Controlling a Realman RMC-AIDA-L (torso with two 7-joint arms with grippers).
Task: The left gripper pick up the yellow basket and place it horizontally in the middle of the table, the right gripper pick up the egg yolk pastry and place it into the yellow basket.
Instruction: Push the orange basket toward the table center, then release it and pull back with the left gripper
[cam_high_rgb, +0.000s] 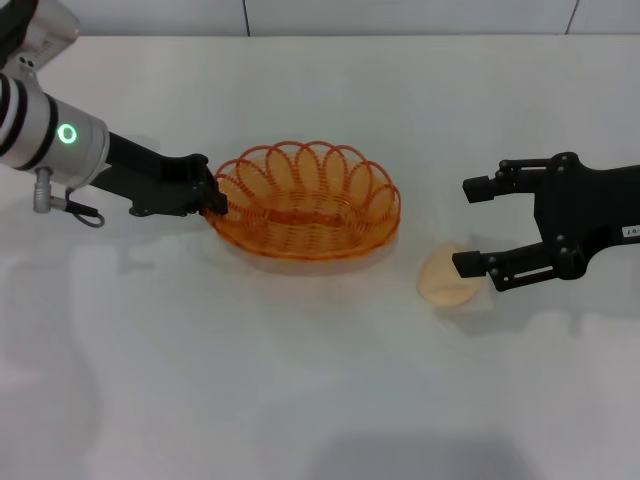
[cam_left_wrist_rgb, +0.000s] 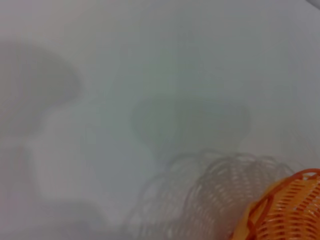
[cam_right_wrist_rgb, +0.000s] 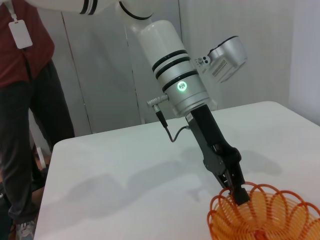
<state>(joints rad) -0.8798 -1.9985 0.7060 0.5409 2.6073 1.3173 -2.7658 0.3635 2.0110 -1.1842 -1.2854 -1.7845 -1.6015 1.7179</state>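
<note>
The yellow basket (cam_high_rgb: 300, 212) is an orange wire oval on the white table (cam_high_rgb: 300, 400), near the middle. My left gripper (cam_high_rgb: 213, 202) is shut on its left rim. The right wrist view shows the same grip (cam_right_wrist_rgb: 241, 194) on the basket (cam_right_wrist_rgb: 267, 217). A part of the basket (cam_left_wrist_rgb: 290, 210) shows in the left wrist view with its shadow beside it; I cannot tell whether it rests on the table. The egg yolk pastry (cam_high_rgb: 446, 276) lies on the table right of the basket. My right gripper (cam_high_rgb: 470, 227) is open, its near finger (cam_high_rgb: 478, 264) well above the pastry's right side.
A person in a red shirt (cam_right_wrist_rgb: 25, 100) stands beyond the table's left edge in the right wrist view. White tabletop stretches in front of the basket and the pastry.
</note>
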